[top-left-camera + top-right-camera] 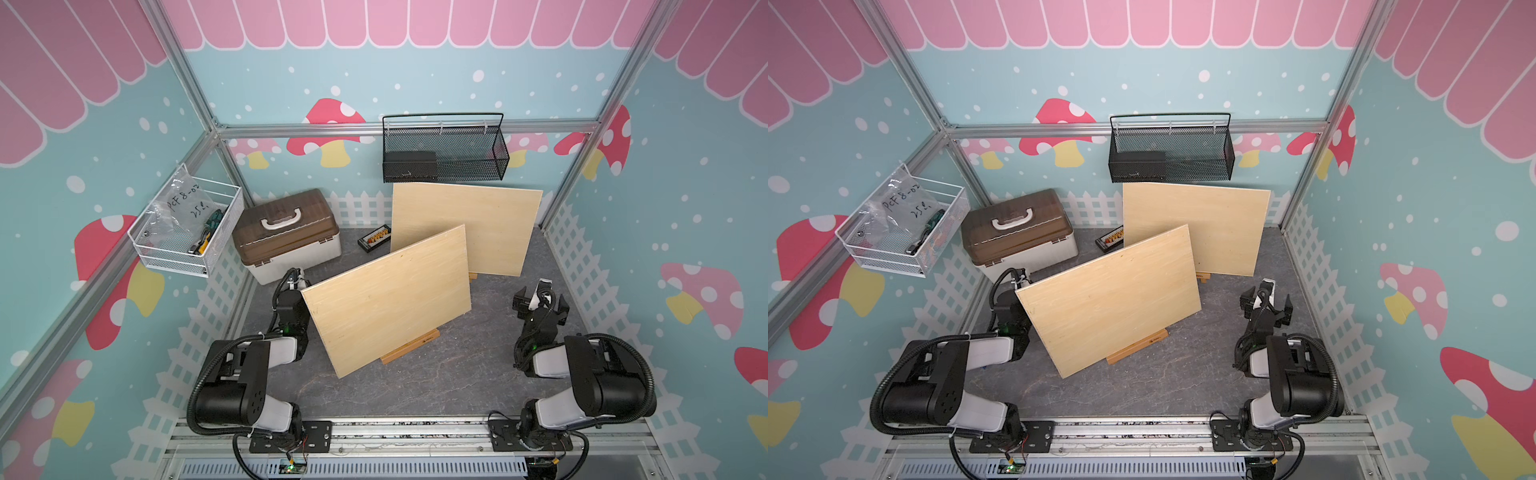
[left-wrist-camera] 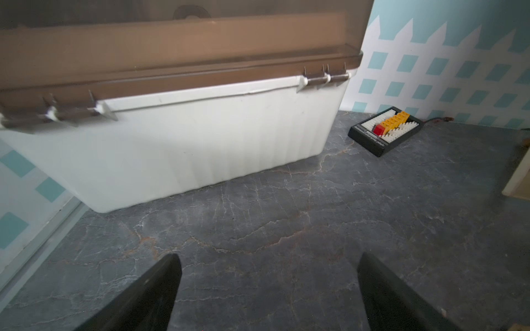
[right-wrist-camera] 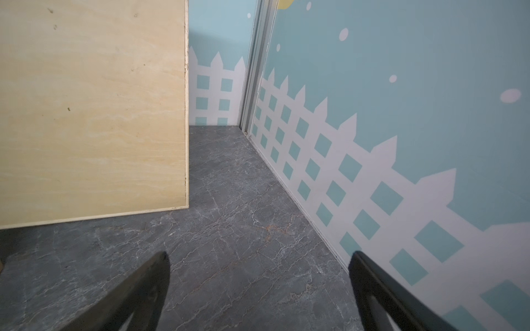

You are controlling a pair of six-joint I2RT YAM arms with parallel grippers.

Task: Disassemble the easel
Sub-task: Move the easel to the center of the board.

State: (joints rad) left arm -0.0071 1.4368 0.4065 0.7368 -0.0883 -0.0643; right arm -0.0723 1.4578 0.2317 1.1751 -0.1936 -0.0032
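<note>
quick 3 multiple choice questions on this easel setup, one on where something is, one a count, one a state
1. Where does the connector block lie?
A. on the table, between the storage box and the rear wooden board
B. on top of the storage box
C. propped against a wall

2. How many wooden boards stand upright on the table?
A. one
B. two
C. three

3. What state is the right claw in?
A. open, holding nothing
B. shut on a board
C. shut on nothing

Answers:
1 A, both top views show it flat on the table in the gap between box and rear board.
2 B, only the near wooden board and the rear one are there.
3 A, the right wrist view shows its fingers wide apart with bare table between them.
</note>
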